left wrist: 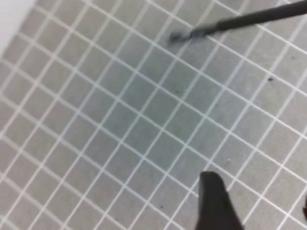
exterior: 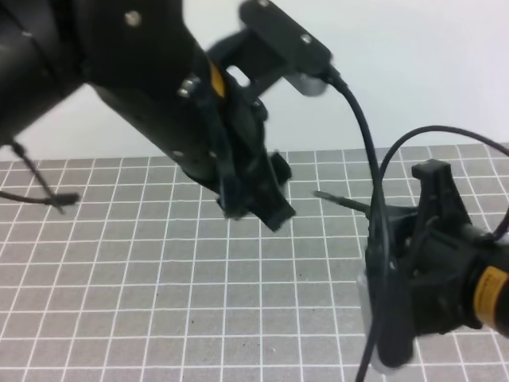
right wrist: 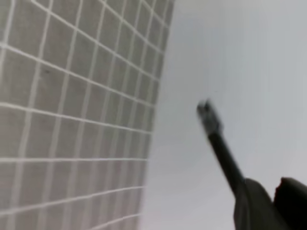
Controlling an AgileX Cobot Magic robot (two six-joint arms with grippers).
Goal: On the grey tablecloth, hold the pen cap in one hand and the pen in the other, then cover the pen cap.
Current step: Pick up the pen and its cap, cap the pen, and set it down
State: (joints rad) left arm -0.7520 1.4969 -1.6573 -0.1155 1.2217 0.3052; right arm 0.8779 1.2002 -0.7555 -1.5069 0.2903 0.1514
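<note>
The right jaws (exterior: 425, 208) are gripping the pen (exterior: 340, 200), its long axis pointing straight at the left jaws (exterior: 258, 203), which are hanging spread and empty above the grey tablecloth (exterior: 159, 302), no cap visible.

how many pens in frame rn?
1. The pen sticks out of the right claw, tip pointing at the left claw, above the grey tablecloth. Others could hide behind the arms.

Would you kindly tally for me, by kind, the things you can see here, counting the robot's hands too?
Pen: 1, the pen
Tablecloth: 1, the grey tablecloth
Robot hands: 2, the left hand and the right hand
Total: 4
</note>
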